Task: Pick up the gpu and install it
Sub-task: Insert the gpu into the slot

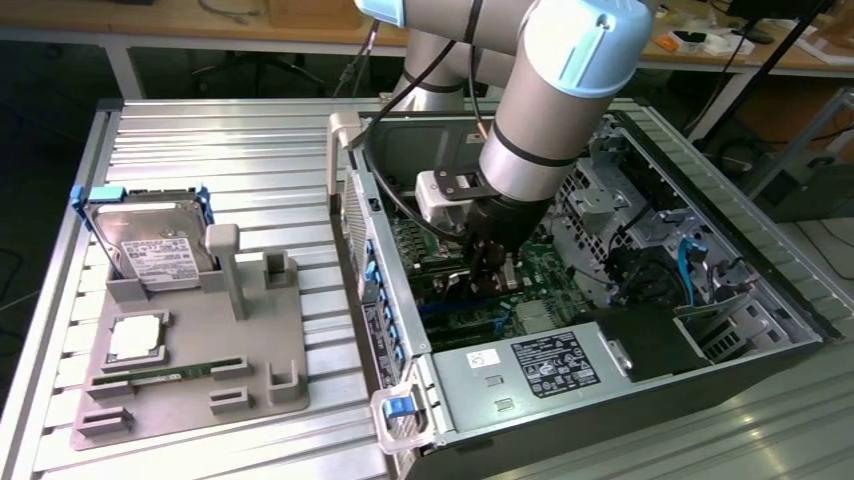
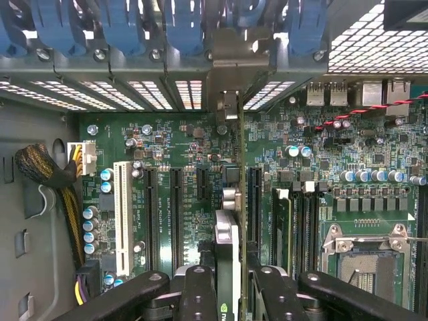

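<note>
My gripper (image 2: 234, 284) is shut on the gpu (image 2: 227, 234), which I see edge-on as a thin card with a silver edge between the two black fingers (image 2: 198, 291). The card hangs just over the green motherboard (image 2: 180, 140), in line with the gap beside a long black expansion slot (image 2: 255, 200). Its far end points at the slotted rear wall of the case (image 2: 160, 93). In the exterior view the gripper (image 1: 491, 272) reaches down inside the open computer case (image 1: 400, 300), over the motherboard (image 1: 545, 268).
A white slot (image 2: 122, 214) and braided cables (image 2: 47, 170) lie to one side, the CPU socket (image 2: 364, 261) to the other. Outside the case, a grey fixture (image 1: 254, 350) holds a hard drive (image 1: 154, 245), a processor (image 1: 138, 338) and a memory stick (image 1: 174, 372). The power supply (image 1: 554, 365) fills the near corner.
</note>
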Controlling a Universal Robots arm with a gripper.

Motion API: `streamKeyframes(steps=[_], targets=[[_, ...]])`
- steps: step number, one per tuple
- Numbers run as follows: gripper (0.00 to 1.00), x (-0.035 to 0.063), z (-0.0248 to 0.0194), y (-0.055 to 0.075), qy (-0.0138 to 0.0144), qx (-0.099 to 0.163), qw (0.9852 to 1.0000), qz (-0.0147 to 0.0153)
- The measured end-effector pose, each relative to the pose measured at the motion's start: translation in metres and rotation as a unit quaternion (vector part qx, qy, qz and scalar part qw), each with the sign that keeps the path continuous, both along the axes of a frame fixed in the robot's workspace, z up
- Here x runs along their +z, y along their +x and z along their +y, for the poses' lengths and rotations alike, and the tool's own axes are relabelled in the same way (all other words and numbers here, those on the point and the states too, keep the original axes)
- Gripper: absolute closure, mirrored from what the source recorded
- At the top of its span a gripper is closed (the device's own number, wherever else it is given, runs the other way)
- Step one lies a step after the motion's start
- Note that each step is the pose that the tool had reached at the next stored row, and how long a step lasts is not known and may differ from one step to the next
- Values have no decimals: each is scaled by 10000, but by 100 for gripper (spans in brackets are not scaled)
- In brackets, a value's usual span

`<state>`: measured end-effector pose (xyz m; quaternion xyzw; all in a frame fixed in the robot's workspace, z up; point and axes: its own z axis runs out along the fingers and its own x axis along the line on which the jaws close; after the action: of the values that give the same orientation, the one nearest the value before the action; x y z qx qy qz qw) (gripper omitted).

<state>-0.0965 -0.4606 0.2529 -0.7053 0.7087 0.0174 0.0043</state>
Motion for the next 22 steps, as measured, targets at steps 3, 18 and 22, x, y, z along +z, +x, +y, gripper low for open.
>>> streamKeyframes(steps=[3,18,22], targets=[[73,0,0,0,0,0,10000,0],[73,0,-8,0,0,-5,10000,0],[73,-26,-8,0,0,-5,10000,0]])
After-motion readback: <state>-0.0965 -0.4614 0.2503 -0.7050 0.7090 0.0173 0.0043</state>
